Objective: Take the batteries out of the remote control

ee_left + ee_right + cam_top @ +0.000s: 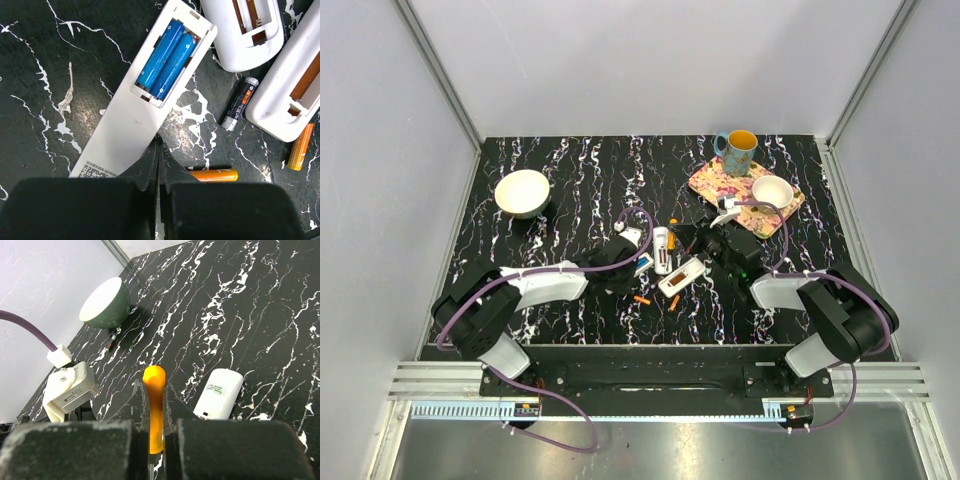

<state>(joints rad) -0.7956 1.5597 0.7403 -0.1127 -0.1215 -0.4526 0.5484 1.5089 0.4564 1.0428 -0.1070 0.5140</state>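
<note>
- Black, white-veined tabletop [570, 160] ran between pale walls. A green bowl [522, 192] sat toward ten o'clock, with a mug [738, 152] and a floral mat [715, 182] toward one o'clock.
- At the middle of the table lay a huddle of white handsets and loose cells. The left wrist view showed an empty-bayed remote [245, 30], a black cell [241, 103] and a stray orange cell [215, 175].
- The loaded remote [125, 130] lay back-up, running from seven o'clock to one o'clock in that view. Two blue batteries [167, 57] lay side by side in its open bay at the one o'clock end.
- The left claw [159, 150] was pressed together on nothing, its tips at the remote's right-hand long edge, about midway along. I could not tell whether they touched it.
- The right claw [154, 386] was pinching an orange battery [154, 410] lengthwise. The cell's rounded nose poked out toward twelve o'clock, clear above the table.
- A face-down handset [218, 394] lay off to the claw's three o'clock.
- To my eye the cells would be light, stiff and smooth — quick to roll or squirt out of a pinch.
- The blue pair looked snug in the bay, so I would lever one up at an end, then grip it across the barrel's middle.
- The remote itself looked light enough to skate, and I judged it would want pinning down.
</note>
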